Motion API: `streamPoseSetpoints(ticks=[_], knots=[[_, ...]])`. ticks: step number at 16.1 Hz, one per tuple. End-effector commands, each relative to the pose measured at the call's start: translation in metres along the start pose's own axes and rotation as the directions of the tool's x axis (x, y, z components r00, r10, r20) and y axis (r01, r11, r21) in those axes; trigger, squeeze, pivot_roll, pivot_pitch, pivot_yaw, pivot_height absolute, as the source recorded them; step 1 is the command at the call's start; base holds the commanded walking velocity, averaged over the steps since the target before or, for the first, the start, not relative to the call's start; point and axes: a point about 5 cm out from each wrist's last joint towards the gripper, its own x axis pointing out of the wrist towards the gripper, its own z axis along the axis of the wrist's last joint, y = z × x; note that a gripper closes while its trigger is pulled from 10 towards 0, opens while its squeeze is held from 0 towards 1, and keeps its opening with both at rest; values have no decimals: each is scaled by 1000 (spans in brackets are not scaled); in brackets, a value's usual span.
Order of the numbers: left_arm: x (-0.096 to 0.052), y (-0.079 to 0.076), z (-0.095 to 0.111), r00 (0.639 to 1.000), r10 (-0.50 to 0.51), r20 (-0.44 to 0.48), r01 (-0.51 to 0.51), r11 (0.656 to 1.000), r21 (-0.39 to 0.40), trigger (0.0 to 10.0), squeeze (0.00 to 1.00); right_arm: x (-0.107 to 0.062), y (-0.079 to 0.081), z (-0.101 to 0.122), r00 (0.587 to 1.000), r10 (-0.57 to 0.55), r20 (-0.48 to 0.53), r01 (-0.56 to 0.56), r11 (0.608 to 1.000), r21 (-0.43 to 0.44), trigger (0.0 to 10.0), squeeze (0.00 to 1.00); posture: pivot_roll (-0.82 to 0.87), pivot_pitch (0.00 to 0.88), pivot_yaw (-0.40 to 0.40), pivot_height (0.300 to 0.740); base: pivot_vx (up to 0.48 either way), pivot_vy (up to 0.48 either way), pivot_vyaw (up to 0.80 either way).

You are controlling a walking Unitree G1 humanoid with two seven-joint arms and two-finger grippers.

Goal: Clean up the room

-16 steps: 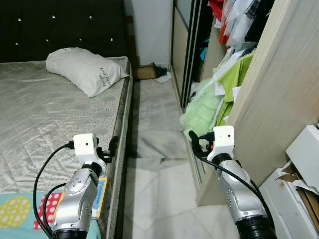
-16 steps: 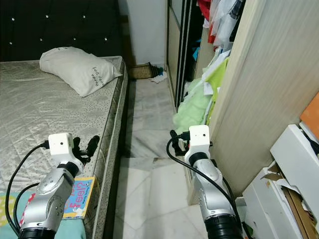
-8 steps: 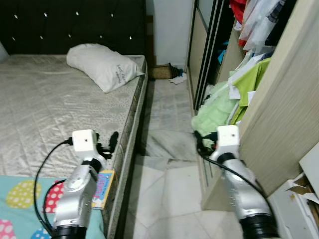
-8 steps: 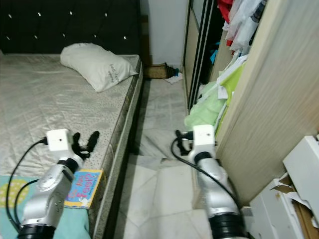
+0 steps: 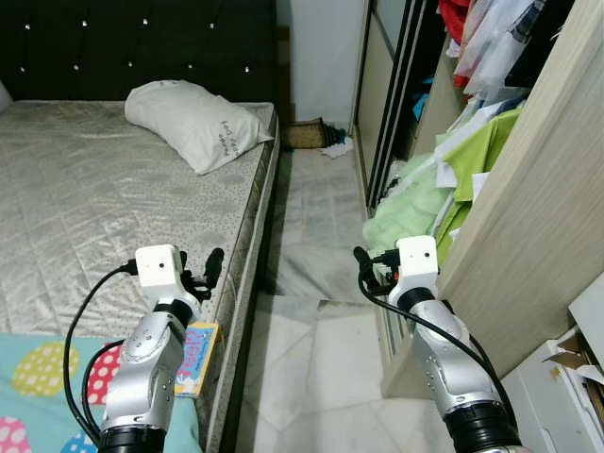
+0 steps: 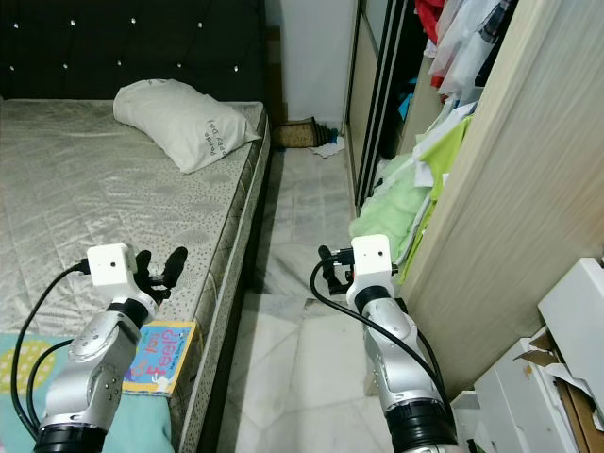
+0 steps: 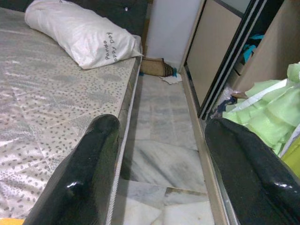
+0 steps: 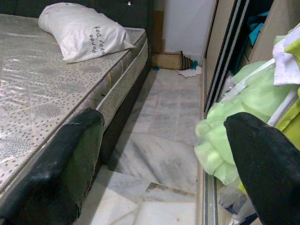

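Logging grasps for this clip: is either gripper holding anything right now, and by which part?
Nothing is held. The left gripper and right gripper are both open, with only floor between their fingers.

Pillow (image 5: 198, 135) on bed (image 5: 85, 208), wardrobe (image 5: 528, 217) right.

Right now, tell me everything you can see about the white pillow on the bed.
The pillow is off-white and plump, with a slightly creased fabric cover and small dark lettering printed near one end. It lies flat and askew on the bare grey quilted mattress, near the dark tufted headboard, with one corner close to the mattress edge beside the aisle. Nothing rests on it, and both grippers are well short of it.
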Motion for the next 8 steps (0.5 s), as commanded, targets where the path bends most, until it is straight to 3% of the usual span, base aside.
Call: streamPoseSetpoints(ticks=[1, 8], knots=[[3, -2, 3, 1000, -13, 10, 13, 1000, 6, 10000, 0, 3, 1, 7, 1000, 6, 25, -5, 1000, -7, 10000, 0, -128, 0, 22, 740, 319, 0, 0], [4, -3, 3, 1000, -15, 9, 15, 1000, 3, 10000, 0, 2, 1, 6, 1000, 0, 28, 0, 1000, -11, 10000, 0, -135, 0, 26, 740, 354, 0, 0]])
